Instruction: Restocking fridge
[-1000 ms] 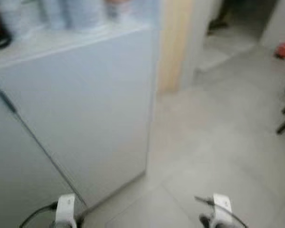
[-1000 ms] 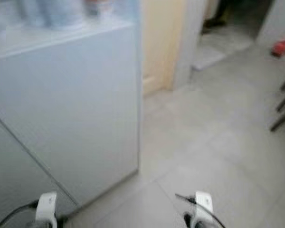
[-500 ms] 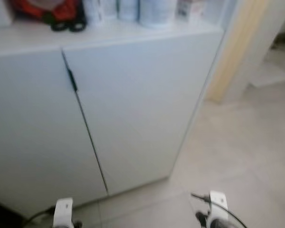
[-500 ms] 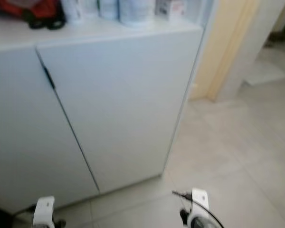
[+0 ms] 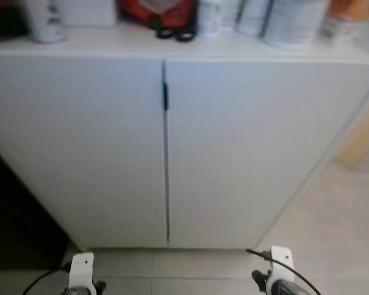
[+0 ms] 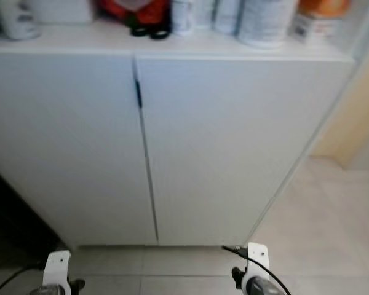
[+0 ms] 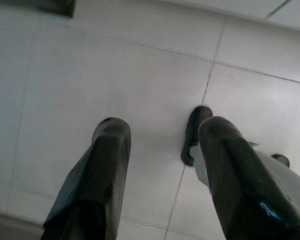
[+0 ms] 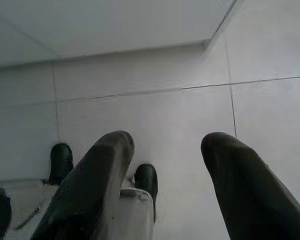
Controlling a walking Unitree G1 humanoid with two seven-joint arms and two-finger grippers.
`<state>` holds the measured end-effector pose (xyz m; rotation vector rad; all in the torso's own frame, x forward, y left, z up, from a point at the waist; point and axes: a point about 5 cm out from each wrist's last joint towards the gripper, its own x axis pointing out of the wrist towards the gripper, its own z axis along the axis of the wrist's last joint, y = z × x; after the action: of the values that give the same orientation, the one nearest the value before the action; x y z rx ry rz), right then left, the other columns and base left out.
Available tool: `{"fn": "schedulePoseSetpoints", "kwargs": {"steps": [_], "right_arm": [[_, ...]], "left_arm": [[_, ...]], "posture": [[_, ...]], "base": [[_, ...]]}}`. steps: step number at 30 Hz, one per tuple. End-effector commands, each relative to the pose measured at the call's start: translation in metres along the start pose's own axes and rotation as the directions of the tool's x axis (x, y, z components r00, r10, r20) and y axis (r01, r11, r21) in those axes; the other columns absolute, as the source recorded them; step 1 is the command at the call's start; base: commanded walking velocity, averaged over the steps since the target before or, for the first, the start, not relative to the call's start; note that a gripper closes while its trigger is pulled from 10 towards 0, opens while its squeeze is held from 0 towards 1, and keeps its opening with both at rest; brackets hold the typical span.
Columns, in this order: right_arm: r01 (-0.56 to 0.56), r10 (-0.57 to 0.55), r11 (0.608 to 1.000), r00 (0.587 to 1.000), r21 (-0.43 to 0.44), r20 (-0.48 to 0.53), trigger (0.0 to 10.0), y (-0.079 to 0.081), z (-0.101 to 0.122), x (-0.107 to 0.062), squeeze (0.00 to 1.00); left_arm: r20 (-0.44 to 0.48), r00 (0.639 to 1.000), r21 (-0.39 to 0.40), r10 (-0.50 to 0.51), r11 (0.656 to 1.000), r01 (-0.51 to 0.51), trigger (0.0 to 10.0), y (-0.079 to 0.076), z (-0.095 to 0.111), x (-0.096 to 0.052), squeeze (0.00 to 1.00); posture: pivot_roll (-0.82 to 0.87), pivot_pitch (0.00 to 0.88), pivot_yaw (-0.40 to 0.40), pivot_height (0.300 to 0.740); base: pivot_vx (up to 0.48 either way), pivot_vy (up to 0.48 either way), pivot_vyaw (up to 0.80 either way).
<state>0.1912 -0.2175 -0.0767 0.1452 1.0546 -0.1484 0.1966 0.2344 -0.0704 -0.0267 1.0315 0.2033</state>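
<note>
I am facing a white two-door cabinet (image 5: 234, 153) square on, its doors closed along a thin vertical seam with a small dark handle (image 5: 165, 96) near the top of that seam. On the cabinet's top sit several blurred things: a red and black bundle (image 5: 157, 13) above the seam, pale cylindrical containers (image 5: 258, 18) to the right of it, an orange-topped item (image 5: 350, 12) at the far right end, and a white jar (image 5: 44, 23) towards the left end. I see no fridge or stock. Grey floor tiles (image 7: 115, 90) run from the cabinet's foot. My left gripper (image 7: 160, 145) hangs low over these tiles, fingers spread wide and empty. My right gripper (image 8: 165, 155) does likewise, fingers wide apart, holding nothing.
</note>
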Motion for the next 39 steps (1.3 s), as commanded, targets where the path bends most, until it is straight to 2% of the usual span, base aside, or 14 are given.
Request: {"fn": "schedulePoseSetpoints", "kwargs": {"steps": [1, 6, 7, 11, 16, 19, 24, 39], "right_arm": [[-0.002, 0.002, 1.0, 1.0, 0.0, -0.01, 10.0, 0.0004, -0.0018, 0.0, 0.0], [-0.005, 0.005, 1.0, 1.0, 0.013, -0.002, 10.0, 0.0007, -0.0011, 0.0001, 0.0], [-0.004, 0.004, 0.999, 1.0, 0.036, 0.004, 10.0, 0.001, -0.0013, 0.0001, 0.0], [-0.008, 0.007, 0.999, 1.0, 0.033, 0.011, 10.0, 0.001, -0.0005, 0.0001, 0.0], [-0.008, 0.007, 0.998, 1.0, 0.059, 0.024, 10.0, 0.0014, 0.0001, 0.0001, 0.0], [-0.007, 0.005, 0.997, 1.0, 0.072, 0.029, 10.0, 0.0015, 0.0003, 0.0002, 0.0], [-0.01, 0.008, 0.997, 1.0, 0.072, 0.031, 10.0, 0.0015, 0.0002, 0.0001, 0.0], [-0.016, 0.014, 0.997, 0.999, 0.073, 0.033, 10.0, 0.0015, 0.0007, 0.0001, 0.0]], "left_arm": [[-0.01, 1.0, -0.004, -0.001, 1.0, 0.001, 10.0, 0.0021, -0.0021, -0.0002, 0.0], [-0.004, 1.0, -0.016, 0.0, 1.0, 0.0, 10.0, 0.0018, -0.0015, -0.0002, 0.0], [0.001, 1.0, -0.02, -0.002, 1.0, 0.002, 10.0, 0.0016, -0.0012, -0.0002, 0.0], [0.005, 1.0, -0.039, 0.0, 0.999, 0.0, 10.0, 0.0013, -0.0012, -0.0001, 0.0], [0.004, 1.0, -0.015, -0.002, 1.0, 0.002, 10.0, 0.0014, -0.0004, -0.0001, 0.0], [0.0, 1.0, -0.057, 0.004, 0.998, -0.004, 10.0, 0.0011, -0.0017, -0.0001, 0.0], [-0.005, 1.0, -0.033, 0.0, 0.999, 0.0, 10.0, 0.0011, -0.0015, -0.0001, 0.0], [-0.006, 1.0, -0.033, -0.001, 0.999, 0.001, 10.0, 0.0008, -0.0014, -0.0001, 0.0]], "posture": [[-0.04, 0.0, -0.03, 0.74], [-0.04, 0.0, -0.031, 0.74], [-0.04, 0.0, -0.031, 0.74], [-0.03, 0.0, -0.033, 0.74], [-0.03, 0.0, -0.034, 0.74], [-0.03, 0.0, -0.035, 0.74], [-0.03, 0.0, -0.035, 0.74], [-0.03, 0.0, -0.037, 0.74]], "base": [[0.0, 0.0, 0.8], [0.0, 0.0, 0.8], [0.0, 0.0, 0.0], [0.0, 0.0, 0.0], [0.0, 0.0, 0.0], [0.0, 0.0, 0.0], [0.0, 0.395, 0.0], [0.0, 0.38, 0.0]]}}
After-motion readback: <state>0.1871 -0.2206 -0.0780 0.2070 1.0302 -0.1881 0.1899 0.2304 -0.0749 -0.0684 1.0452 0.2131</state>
